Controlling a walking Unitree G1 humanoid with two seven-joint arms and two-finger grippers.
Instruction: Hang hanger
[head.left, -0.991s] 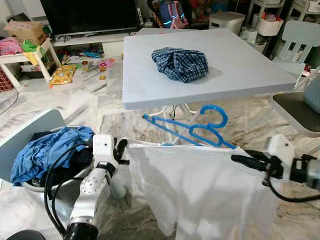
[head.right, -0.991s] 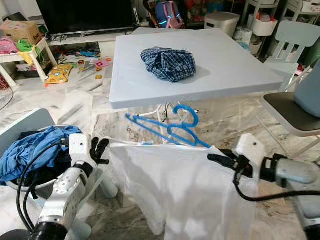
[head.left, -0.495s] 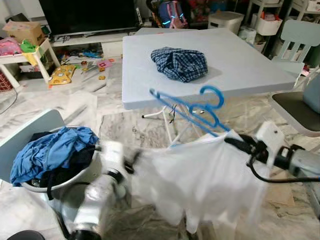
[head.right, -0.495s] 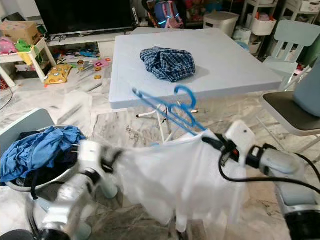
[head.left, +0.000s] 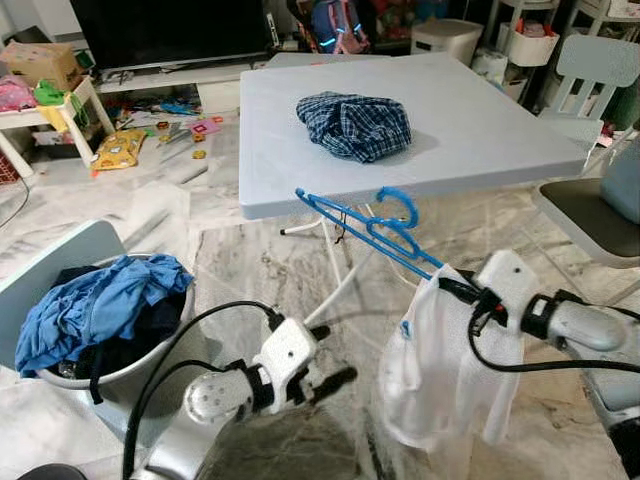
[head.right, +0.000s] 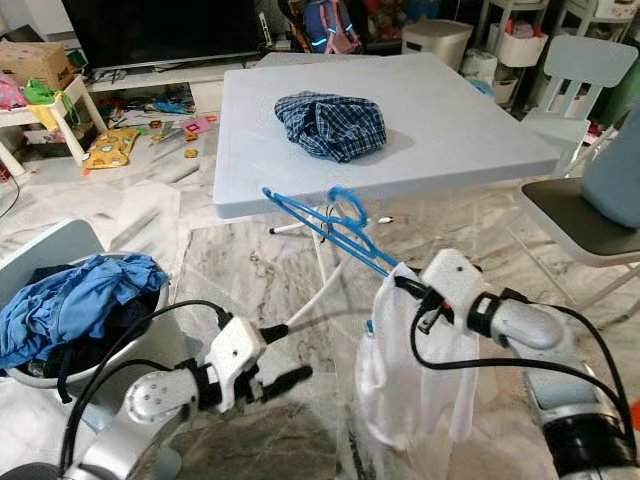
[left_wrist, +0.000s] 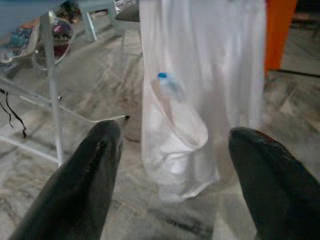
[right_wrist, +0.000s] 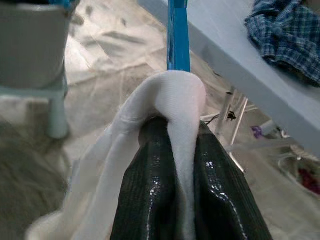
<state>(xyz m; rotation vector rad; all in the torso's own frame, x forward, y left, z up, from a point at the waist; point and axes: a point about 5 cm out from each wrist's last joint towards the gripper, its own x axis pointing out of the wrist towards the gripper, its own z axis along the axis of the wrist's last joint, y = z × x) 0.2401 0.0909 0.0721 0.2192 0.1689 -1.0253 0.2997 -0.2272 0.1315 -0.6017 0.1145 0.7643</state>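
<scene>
Nearest, at about seven o'clock, the left hand (head.left: 325, 375) hangs low over the marble-patterned floor (head.left: 260, 270) with its two black fingers (left_wrist: 85, 185) spread apart and nothing between them. At four o'clock the right hand (head.left: 452, 289) is clenched on a fold of the limp white cotton garment (head.left: 440, 370), which drapes over its fingers and hangs below. The thin blue plastic hanger (head.left: 365, 225) runs up from that grip toward eleven o'clock, its hook (head.left: 398, 203) just below the edge of the pale blue square surface (head.left: 480, 120).

The hanger looks light and springy, likely to wobble and slip when held through cloth; the garment is soft and will sag and swing. A firmer hold would probably be on the bare bar near the hook's neck, with the free hand steadying the cloth.

Farther off, a crumpled navy checked shirt (head.left: 355, 123) lies on the surface, and at nine o'clock a basin (head.left: 140, 365) holds blue clothes (head.left: 95, 305).
</scene>
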